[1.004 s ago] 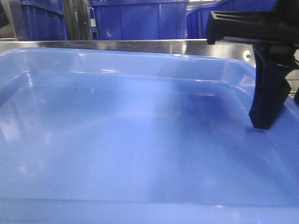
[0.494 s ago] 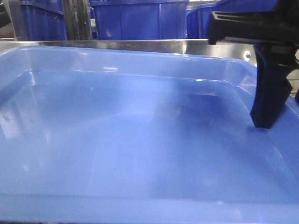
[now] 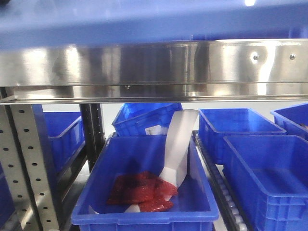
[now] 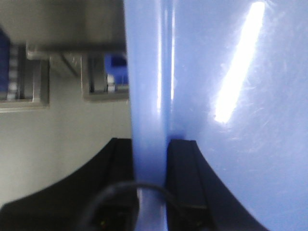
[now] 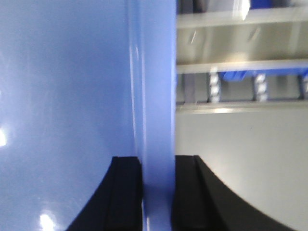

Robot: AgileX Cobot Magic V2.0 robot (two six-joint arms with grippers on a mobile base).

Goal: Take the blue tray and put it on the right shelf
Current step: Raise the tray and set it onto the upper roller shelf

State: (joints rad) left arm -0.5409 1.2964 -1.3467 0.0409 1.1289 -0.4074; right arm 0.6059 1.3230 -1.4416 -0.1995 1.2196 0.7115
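Now both pairs of jaws are clamped on the blue tray (image 3: 144,19). The left gripper (image 4: 150,149) pinches one rolled rim and the right gripper (image 5: 156,163) the opposite one, with the flat bottom spanning between them. The tray is still rising in front of the right shelf (image 3: 154,65) rail. The glossy rim could probably slip from a pinch if the arms drift unevenly. Lowering too early might catch the tray's edge on the rail.

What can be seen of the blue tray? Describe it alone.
The blue tray is glossy light periwinkle plastic, smooth-faced with a raised rim, catching bright reflections. The left gripper and right gripper each clamp its rim between black jaws. The front view shows it only as a blurred band in front of the right shelf.
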